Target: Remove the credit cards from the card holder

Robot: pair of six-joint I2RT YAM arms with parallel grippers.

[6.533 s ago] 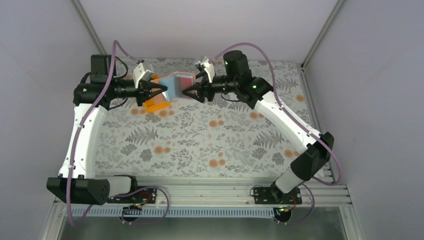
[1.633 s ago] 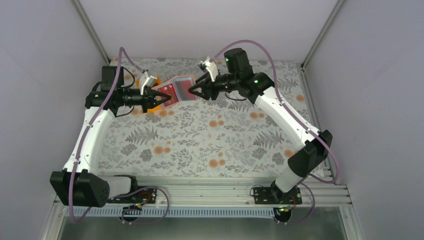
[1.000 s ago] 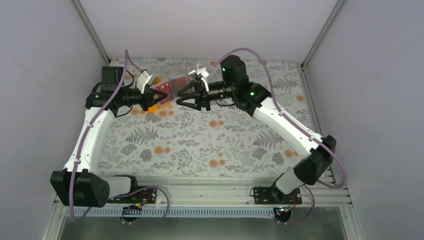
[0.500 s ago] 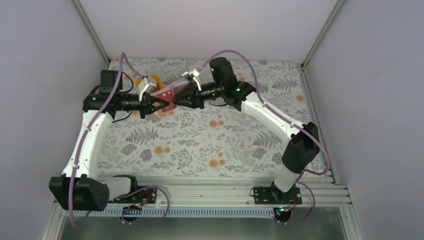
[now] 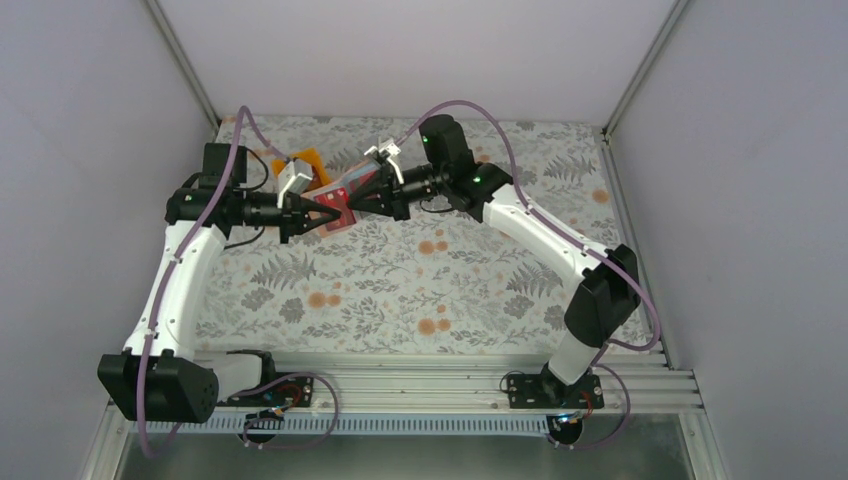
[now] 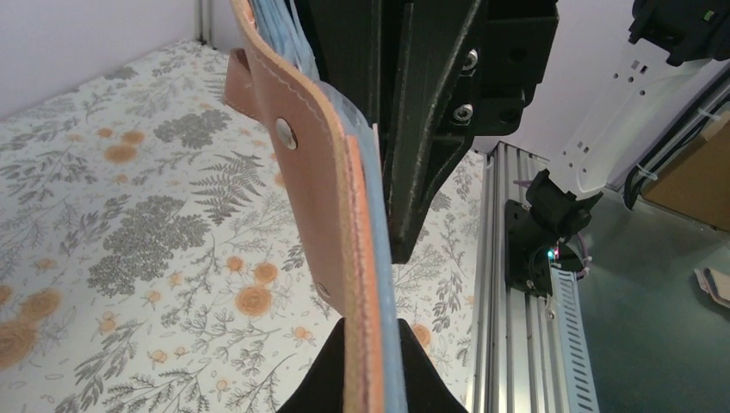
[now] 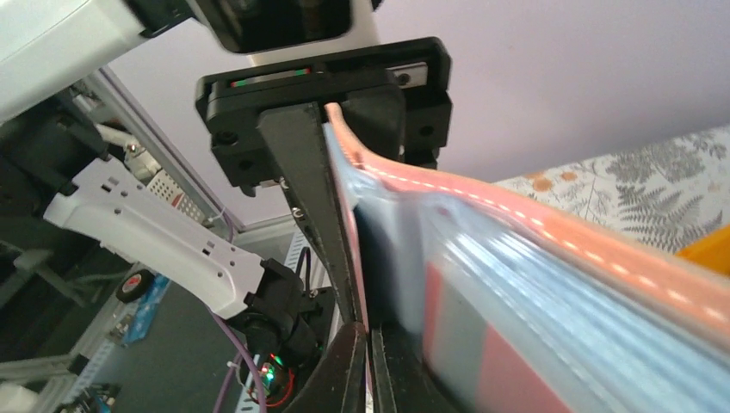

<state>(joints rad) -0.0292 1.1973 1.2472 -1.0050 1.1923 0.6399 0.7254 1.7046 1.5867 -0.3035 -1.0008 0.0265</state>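
The card holder, a tan wallet with blue lining, hangs above the table between both arms. My left gripper is shut on its lower edge; in the left wrist view the holder stands edge-on, rising from the left gripper. Red credit cards show on its inner face. In the right wrist view my right gripper is shut on the thin edge of a red credit card at the holder's open side. More red cards sit blurred in the blue pockets. The right gripper meets the holder from the right.
An orange tray lies on the floral table behind the left gripper. Grey walls close in on both sides and at the back. An aluminium rail with the arm bases runs along the near edge.
The right gripper has moved left onto the holder and closed from wide open to shut on a card's edge. The left gripper keeps its grip and has shifted slightly toward me.
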